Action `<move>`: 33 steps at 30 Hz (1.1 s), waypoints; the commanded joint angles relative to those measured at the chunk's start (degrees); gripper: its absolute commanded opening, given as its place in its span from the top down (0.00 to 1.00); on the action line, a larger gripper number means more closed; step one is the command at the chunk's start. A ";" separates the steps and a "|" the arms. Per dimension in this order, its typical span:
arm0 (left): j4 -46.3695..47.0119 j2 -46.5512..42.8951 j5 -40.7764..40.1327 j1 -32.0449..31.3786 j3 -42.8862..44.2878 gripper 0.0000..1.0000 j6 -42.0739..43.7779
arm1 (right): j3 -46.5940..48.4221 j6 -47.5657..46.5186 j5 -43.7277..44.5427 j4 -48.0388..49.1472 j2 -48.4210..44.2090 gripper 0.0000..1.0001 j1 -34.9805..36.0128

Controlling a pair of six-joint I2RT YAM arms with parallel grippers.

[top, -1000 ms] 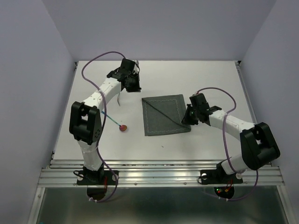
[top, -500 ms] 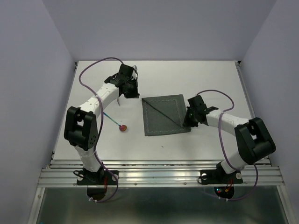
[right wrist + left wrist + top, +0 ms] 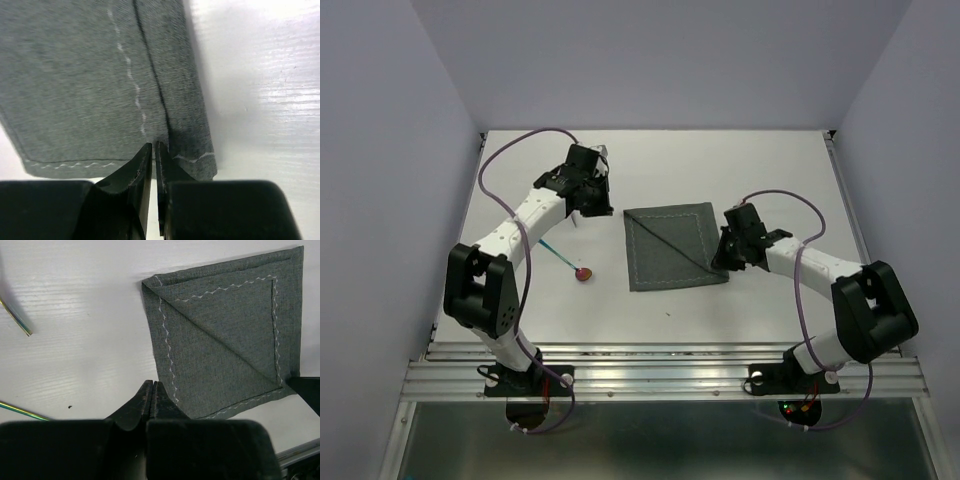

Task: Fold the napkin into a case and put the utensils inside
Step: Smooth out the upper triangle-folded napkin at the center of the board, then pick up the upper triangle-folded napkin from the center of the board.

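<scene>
The dark grey napkin (image 3: 672, 246) lies flat at the table's middle, with a diagonal fold line across it. It also shows in the left wrist view (image 3: 225, 335) and the right wrist view (image 3: 90, 75). My left gripper (image 3: 595, 205) is shut and empty, just left of the napkin's far left corner; its tips (image 3: 151, 386) hover beside the napkin's edge. My right gripper (image 3: 721, 261) is shut over the napkin's near right corner (image 3: 153, 146); no cloth shows between the jaws. The spoon (image 3: 583, 273), red bowl and teal handle, lies to the left. The slim grey utensil (image 3: 577, 217) lies beside the left gripper.
The table's raised rim (image 3: 650, 352) runs along the near edge, and purple walls stand on three sides. Thin utensil ends show at the left of the left wrist view (image 3: 16, 316).
My left gripper has moved a little nearer and leftward, and its arm has swung left. My right gripper has stayed at the napkin's near right corner. The napkin and utensils have not moved.
</scene>
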 commanded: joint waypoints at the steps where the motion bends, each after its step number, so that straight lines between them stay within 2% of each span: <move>1: 0.27 -4.58 0.20 -0.37 -2.26 1.00 -0.36 | -2.67 -0.45 0.83 0.81 3.87 0.87 0.30; 6: -0.09 -5.73 0.03 -0.46 -3.58 1.00 -0.27 | -2.93 -0.54 -0.48 -0.76 4.32 0.89 0.30; 9: -0.35 -6.34 -0.32 -0.46 -4.28 1.00 -0.36 | -1.79 -0.27 -0.84 -2.43 1.07 0.89 0.30; 12: -0.44 -6.96 -0.93 -0.46 -4.72 1.00 -0.27 | -0.12 -0.27 2.48 -4.72 -2.97 0.86 0.30; 13: -0.35 -7.13 -1.11 -0.46 -4.98 1.00 -0.36 | 0.05 -0.53 4.24 -4.81 -3.76 0.84 0.30; 14: -0.35 -7.40 -1.29 -0.46 -5.16 1.00 -0.27 | 0.49 -1.32 7.04 -4.81 -4.38 0.72 0.30; 15: -0.35 -7.40 -1.29 -0.46 -5.34 1.00 -0.18 | 0.76 -1.76 7.94 -4.90 -4.13 0.67 0.30; 18: 0.00 -7.75 -1.64 -0.46 -6.21 1.00 0.34 | 1.81 -2.56 10.66 -5.16 -0.98 0.64 -0.76; 21: 0.70 -8.36 -2.78 -0.46 -7.27 1.00 0.96 | 1.64 -2.12 13.30 -4.38 0.44 0.65 -0.76; 25: 0.44 -8.80 -2.61 -0.46 -8.23 1.00 1.13 | 1.55 -1.33 14.36 -3.68 2.03 0.71 -1.99; 33: 0.70 -9.60 -2.17 -0.46 -9.47 0.99 0.78 | -1.43 -0.45 13.32 -0.95 4.13 0.87 -1.99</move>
